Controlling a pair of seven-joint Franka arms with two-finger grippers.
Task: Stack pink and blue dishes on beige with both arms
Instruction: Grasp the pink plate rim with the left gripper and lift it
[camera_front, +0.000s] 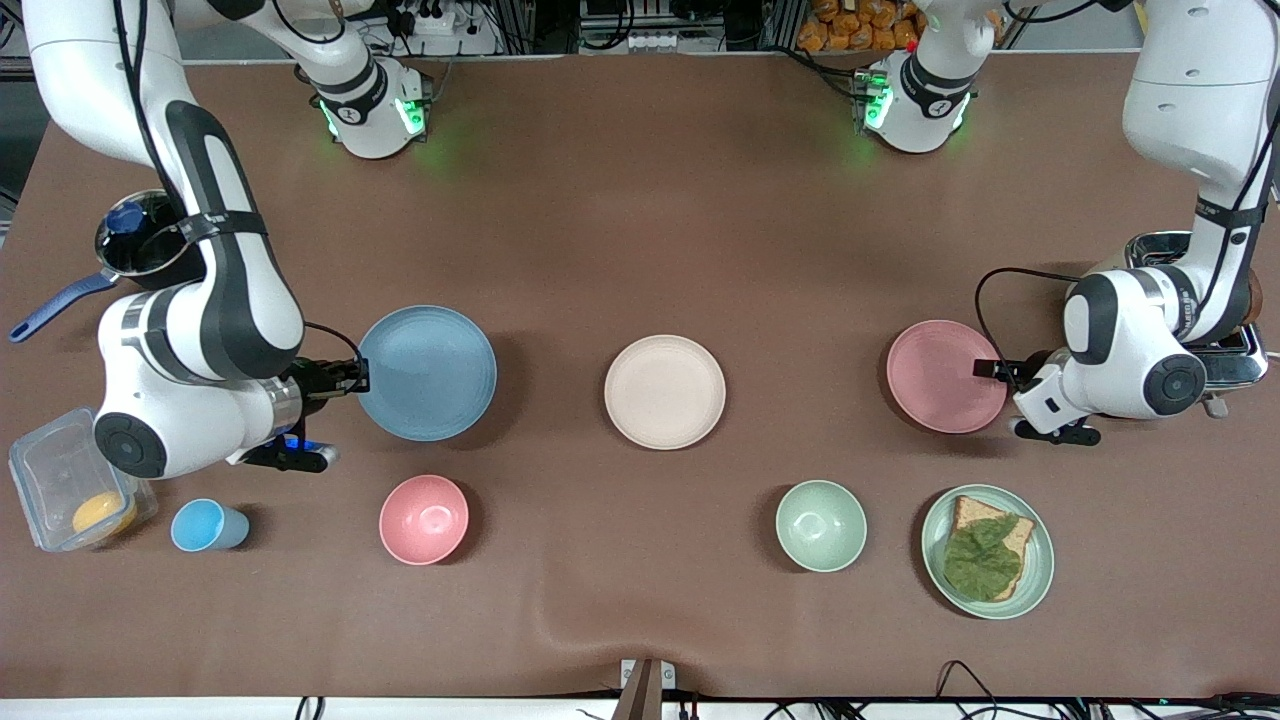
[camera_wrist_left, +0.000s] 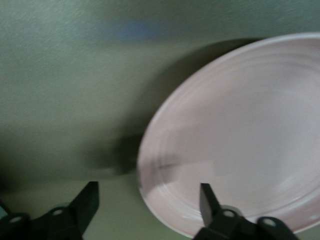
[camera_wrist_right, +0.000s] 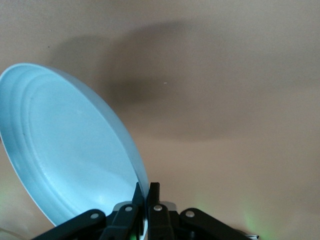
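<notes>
My right gripper is shut on the rim of the light blue plate, at the edge toward the right arm's end of the table. In the right wrist view the blue plate stands tilted in the gripper and throws a shadow on the cloth. The beige plate lies flat at the table's middle with nothing on it. The pale pink plate lies toward the left arm's end. My left gripper is open at its rim. In its wrist view the gripper straddles the edge of the pink plate.
Nearer the front camera stand a small blue cup, a deep pink bowl, a green bowl and a green plate with bread and a leaf. A clear container, a pot and a metal appliance sit at the ends.
</notes>
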